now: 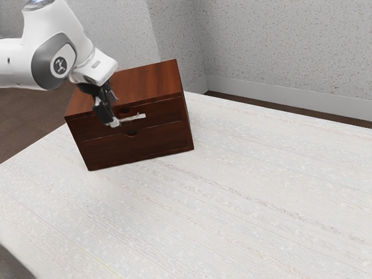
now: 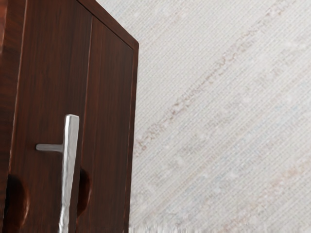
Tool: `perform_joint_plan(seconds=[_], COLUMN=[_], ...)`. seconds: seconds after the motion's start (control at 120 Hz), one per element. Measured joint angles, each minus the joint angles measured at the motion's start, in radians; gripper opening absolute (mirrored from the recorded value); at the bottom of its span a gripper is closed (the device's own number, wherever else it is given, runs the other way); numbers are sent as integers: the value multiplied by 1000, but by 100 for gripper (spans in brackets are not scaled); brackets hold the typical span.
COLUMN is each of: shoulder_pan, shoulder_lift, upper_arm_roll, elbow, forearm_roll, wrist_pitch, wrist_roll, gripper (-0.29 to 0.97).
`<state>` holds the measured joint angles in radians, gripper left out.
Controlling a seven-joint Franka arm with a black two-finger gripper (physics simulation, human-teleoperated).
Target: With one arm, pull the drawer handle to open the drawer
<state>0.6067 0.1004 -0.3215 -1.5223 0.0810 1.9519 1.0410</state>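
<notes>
Dark red wood, that is the cabinet (image 1: 151,78), sitting toward 10 o'clock on the pale table (image 1: 244,192) in the exterior view, its front facing about 5 o'clock. The white arm (image 1: 29,58) comes in from 9 o'clock. On its grey joint cap sits a small dark emblem (image 1: 60,65), too small to read.

And the gripper (image 1: 109,116) is right at the handle (image 1: 132,118), at the bar's 9 o'clock end. Whether it is pinching the bar or merely against it cannot be told from this angle.

The handle is a slim silver bar on the top drawer (image 1: 165,110). Its long axis runs along the drawer front from 9 o'clock to 3 o'clock, climbing slightly toward 3. The wrist view shows it standing clear of the wood on a short post (image 2: 48,147), with a dark rounded recess behind it.

The top drawer's front looks about level with the lower drawer (image 1: 157,139) beneath it.
</notes>
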Motion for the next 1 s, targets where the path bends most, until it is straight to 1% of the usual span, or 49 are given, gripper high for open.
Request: perform_joint_plan(seconds=[0.083, 0.2, 0.383, 0.483, 0.625, 0.767, 1.0], shoulder_pan=[14, 6, 4, 4, 4, 4, 4], shoulder_lift=[22, 43, 100, 109, 106, 106, 116], upper_arm_roll=[11, 11, 9, 10, 12, 14, 15], elbow=[22, 30, 59, 56, 21, 17, 18], forearm_roll=[-29, -52, -64, -62, -12, 41, 69], wrist_pitch=[-3, 5, 39, 72, 146, 167, 156], wrist_roll=[12, 34, 69, 85, 103, 86, 22], gripper=[65, 62, 48, 43, 38, 34, 32])
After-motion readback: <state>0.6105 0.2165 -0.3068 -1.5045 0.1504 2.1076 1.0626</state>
